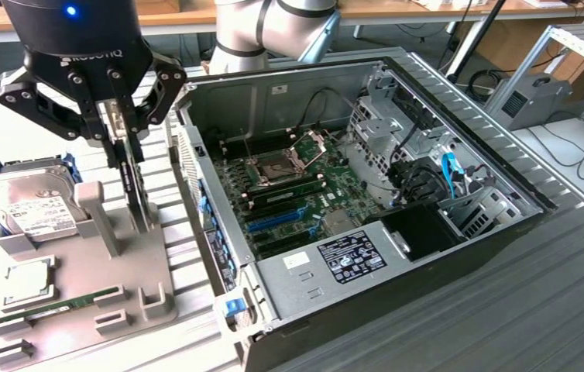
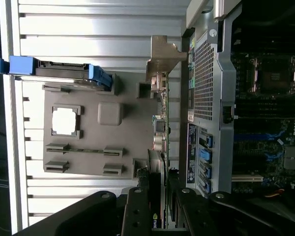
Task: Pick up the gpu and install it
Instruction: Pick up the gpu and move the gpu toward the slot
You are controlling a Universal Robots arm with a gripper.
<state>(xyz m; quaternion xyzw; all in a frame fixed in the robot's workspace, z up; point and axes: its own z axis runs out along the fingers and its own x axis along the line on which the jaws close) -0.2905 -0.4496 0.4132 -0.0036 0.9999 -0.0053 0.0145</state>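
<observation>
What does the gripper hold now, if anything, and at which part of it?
The gripper is shut on the gpu, clamping its flat faces around the middle of its length.

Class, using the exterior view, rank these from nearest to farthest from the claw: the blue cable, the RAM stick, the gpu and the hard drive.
1. gpu, gripped in the claw.
2. hard drive, on the fixture, toward the exterior view's left.
3. RAM stick, at the fixture's end toward the camera.
4. blue cable, inside the case, exterior view's right.
</observation>
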